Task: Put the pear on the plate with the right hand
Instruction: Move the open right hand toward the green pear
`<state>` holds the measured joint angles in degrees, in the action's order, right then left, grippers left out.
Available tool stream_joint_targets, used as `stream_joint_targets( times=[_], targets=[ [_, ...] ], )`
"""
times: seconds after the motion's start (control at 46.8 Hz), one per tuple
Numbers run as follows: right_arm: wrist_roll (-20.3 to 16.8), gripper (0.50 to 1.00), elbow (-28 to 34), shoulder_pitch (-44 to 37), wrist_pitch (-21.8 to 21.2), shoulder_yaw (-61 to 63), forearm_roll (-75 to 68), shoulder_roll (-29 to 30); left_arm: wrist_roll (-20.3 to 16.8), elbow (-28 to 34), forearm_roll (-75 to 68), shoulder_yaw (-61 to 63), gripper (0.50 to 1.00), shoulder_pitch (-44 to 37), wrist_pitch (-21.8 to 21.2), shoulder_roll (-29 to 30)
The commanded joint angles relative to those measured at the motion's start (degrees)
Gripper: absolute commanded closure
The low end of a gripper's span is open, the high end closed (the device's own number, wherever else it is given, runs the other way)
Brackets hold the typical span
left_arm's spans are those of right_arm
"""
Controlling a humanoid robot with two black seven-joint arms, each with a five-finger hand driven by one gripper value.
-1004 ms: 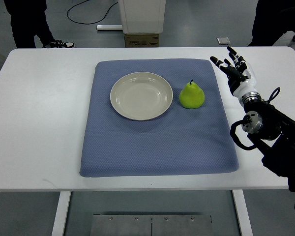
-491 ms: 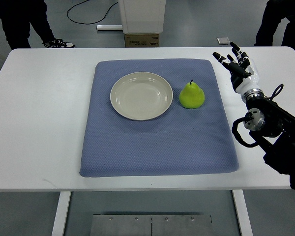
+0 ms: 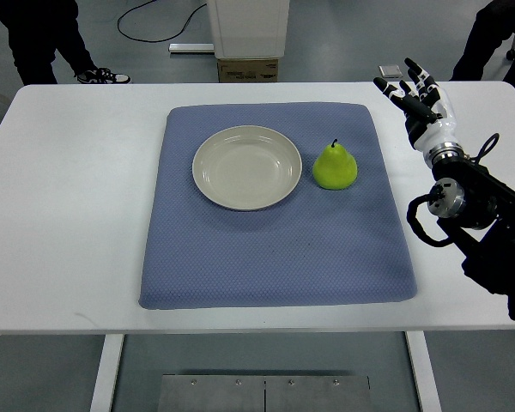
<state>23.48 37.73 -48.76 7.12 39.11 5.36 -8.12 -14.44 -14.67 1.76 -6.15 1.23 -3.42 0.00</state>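
1. Pear upright on mat, stem up, just right of plate, close beside its rim; touching or not, unclear.
2. Plate empty; pear not yet grasped.
3. Right hand at far right of table, off the mat, fingers spread wide, holding nothing.
4. Pear well apart from fingers, lying left of and slightly nearer than hand.
5. Long axis of pear vertical; probably best approached from the right side.
6. Only right hand in view, so nearest by default; left arm not seen.
7. Next, likely: reach left across mat edge toward pear.
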Motion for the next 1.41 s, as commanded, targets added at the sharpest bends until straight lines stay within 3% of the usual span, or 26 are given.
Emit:
stream_joint_targets(
  times=[0.0, 0.278, 1.389],
  targets=[
    [-0.1, 0.5, 0.1, 0.0, -1.3, -0.1, 0.0, 0.0, -0.1, 0.0, 0.0, 0.0, 0.5, 0.0, 0.0, 0.0],
    [0.2, 0.5, 0.5, -0.1, -3.7, -5.0, 0.3, 0.1, 0.0, 0.0, 0.0, 0.0, 0.5, 0.0, 0.0, 0.0],
    [11.5, 0.5, 0.4, 0.8, -3.6, -17.6, 7.5, -0.5, 0.0, 0.0, 0.0, 0.0, 0.5, 0.0, 0.0, 0.0]
  ],
)
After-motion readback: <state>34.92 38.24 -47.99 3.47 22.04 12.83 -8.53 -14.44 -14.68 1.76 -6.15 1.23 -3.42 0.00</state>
